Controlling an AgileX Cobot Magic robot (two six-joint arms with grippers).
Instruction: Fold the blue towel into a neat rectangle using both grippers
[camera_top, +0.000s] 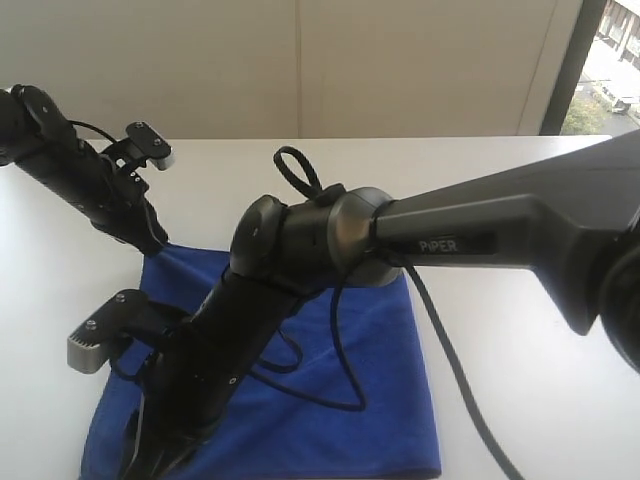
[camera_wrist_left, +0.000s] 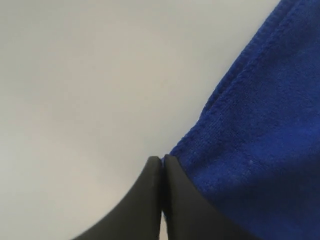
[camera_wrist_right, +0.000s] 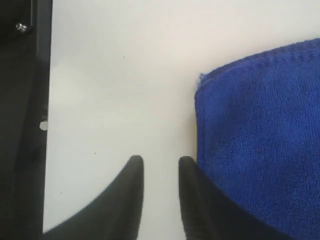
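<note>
The blue towel (camera_top: 380, 400) lies on the white table with its far left corner lifted, with more than one layer showing at its hemmed corner. My left gripper (camera_top: 155, 240) points down at the towel's far left corner. In the left wrist view its jaws (camera_wrist_left: 162, 159) are pressed together, with the towel's edge (camera_wrist_left: 260, 140) pinched between them. My right arm reaches across the towel to its near left corner, where the right gripper (camera_top: 140, 462) sits low. In the right wrist view, the right gripper (camera_wrist_right: 161, 161) is open over bare table, with the towel (camera_wrist_right: 260, 130) alongside one finger.
The white table (camera_top: 520, 300) extends to the right and behind the towel. A black cable (camera_top: 340, 380) from the right arm loops over the cloth. A dark strip (camera_wrist_right: 20, 125) runs along the table's side in the right wrist view. A window (camera_top: 615, 60) is at the far right.
</note>
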